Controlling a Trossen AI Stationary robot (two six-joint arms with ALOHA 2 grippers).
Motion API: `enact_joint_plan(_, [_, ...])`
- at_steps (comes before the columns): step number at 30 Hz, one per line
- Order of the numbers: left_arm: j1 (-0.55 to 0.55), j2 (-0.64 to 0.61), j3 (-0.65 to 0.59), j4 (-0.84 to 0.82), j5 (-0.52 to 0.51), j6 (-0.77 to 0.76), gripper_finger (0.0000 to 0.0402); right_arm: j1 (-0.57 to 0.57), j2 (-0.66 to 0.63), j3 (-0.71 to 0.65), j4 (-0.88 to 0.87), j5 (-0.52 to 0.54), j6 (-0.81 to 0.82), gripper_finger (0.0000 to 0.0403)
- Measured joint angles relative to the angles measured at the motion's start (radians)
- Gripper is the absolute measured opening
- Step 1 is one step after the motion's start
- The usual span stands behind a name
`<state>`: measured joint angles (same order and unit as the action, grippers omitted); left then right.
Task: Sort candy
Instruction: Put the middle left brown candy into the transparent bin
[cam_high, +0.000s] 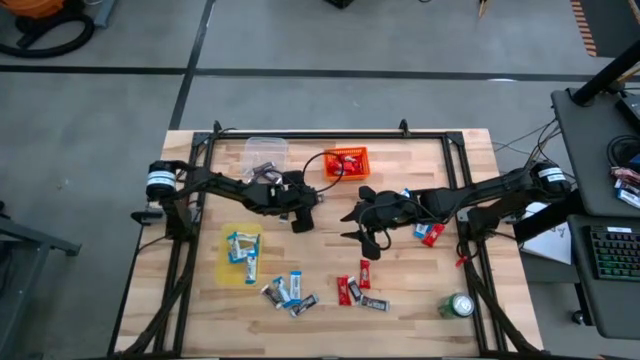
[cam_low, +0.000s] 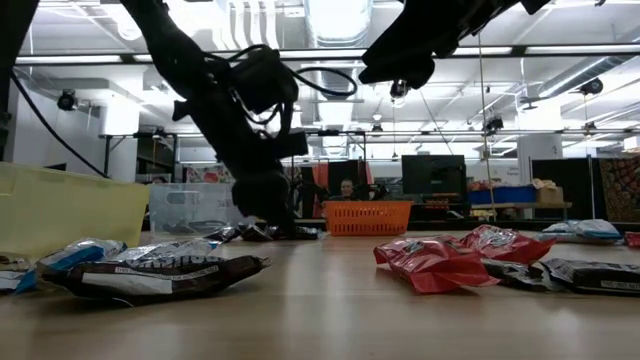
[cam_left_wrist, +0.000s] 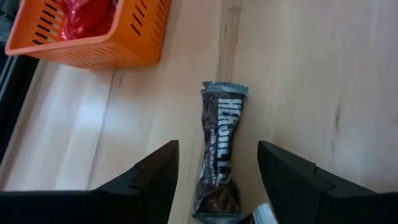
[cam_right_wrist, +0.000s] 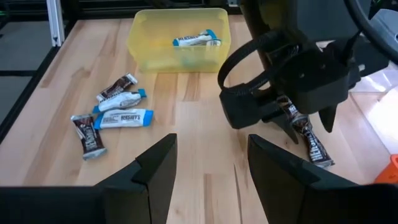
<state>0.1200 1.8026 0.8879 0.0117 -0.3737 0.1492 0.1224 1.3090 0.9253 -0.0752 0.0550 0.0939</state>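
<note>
Left pincer (cam_left_wrist: 214, 177) hangs low over the table (cam_high: 420, 300), fingers spread wide with a dark brown candy bar (cam_left_wrist: 219, 155) lying flat between them, ungripped, just beside the orange bin (cam_left_wrist: 93, 37) of red candy. Right pincer (cam_right_wrist: 208, 165) is open too and empty, hovering mid-table. Blue-and-white bars sit in the yellow bin (cam_right_wrist: 149, 53); more candy lies loose along the table's near side.
</note>
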Motion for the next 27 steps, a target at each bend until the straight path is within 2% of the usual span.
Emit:
enact_joint_plan(5, [0.0,0.015,0.0,0.0,0.0,-0.003,0.019,0.0,0.0,0.0,0.003,0.0,0.0,0.0183])
enact_joint_plan(10, [0.0,0.027,0.0,0.003,0.0,-0.026,0.0153,0.0,0.001,0.0,0.006,0.0,0.0,0.0183])
enact_joint_plan(21, [-0.014,0.027,0.007,0.005,0.0,-0.079,0.0016,0.0,0.001,0.0,0.006,-0.001,0.013,0.0183])
enact_joint_plan(27, [-0.071,-0.029,0.018,0.006,0.001,-0.097,0.001,0.0,0.002,0.0,0.007,-0.001,0.013,0.0183])
